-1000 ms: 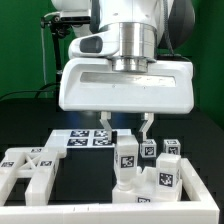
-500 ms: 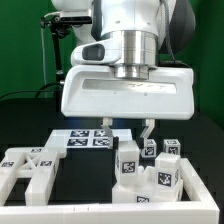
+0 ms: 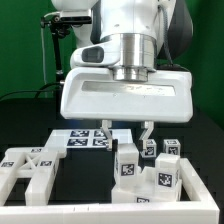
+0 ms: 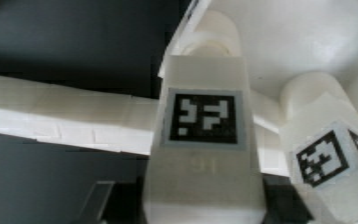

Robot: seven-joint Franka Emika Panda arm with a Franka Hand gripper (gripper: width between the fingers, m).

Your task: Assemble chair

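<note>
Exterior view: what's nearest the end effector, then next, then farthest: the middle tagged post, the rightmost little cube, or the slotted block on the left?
1. middle tagged post, between the end effector's fingers.
2. rightmost little cube, exterior view's right.
3. slotted block, exterior view's far left.

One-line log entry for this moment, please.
tool: shut on post | post: upright, low beside tagged blocks | loose white part: exterior view's left, apart | marker board: behind
</note>
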